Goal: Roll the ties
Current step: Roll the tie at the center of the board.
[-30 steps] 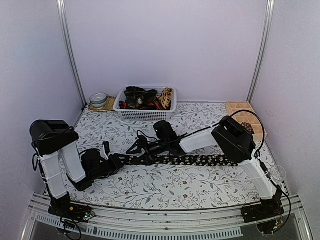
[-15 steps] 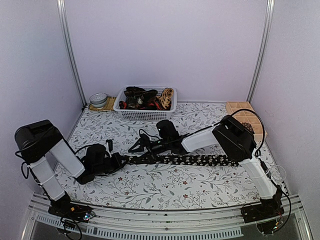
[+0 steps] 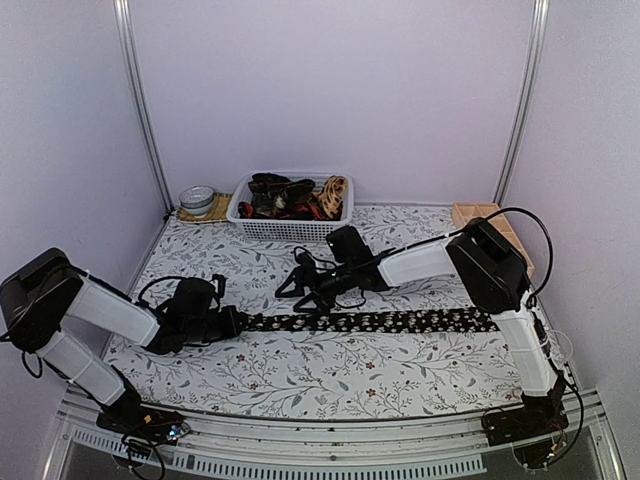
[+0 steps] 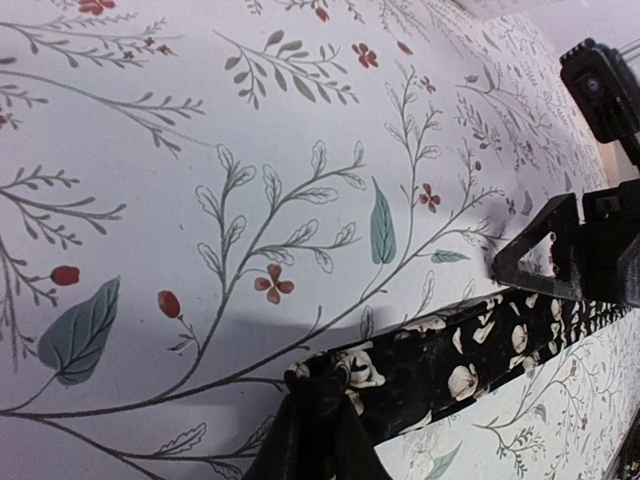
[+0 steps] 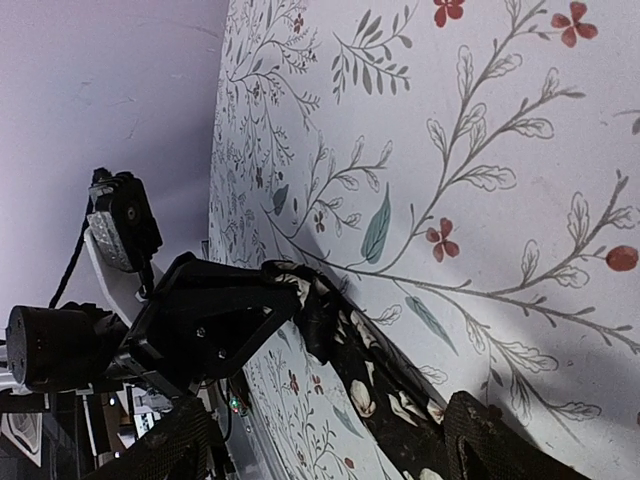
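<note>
A black tie (image 3: 380,321) with pale flowers lies stretched left to right across the table. My left gripper (image 3: 238,322) is shut on its left end; in the left wrist view the dark fingertips (image 4: 318,405) pinch the bunched end of the tie (image 4: 470,365). My right gripper (image 3: 305,291) hovers open just behind the tie, a little right of the left one. In the right wrist view its fingers (image 5: 485,440) stand wide apart over the tie (image 5: 375,375), with the left gripper (image 5: 300,290) at the tie's end. More ties (image 3: 285,194) lie in a basket.
The white basket (image 3: 290,229) stands at the back centre. A metal bowl (image 3: 197,197) sits on a mat at the back left, and a wooden compartment box (image 3: 478,222) at the back right. The floral tablecloth (image 3: 330,375) covers the table.
My left gripper has shut on the tie's left end, and its arm has dropped low and swung left. The right gripper has drawn back to the right and opened wider.
</note>
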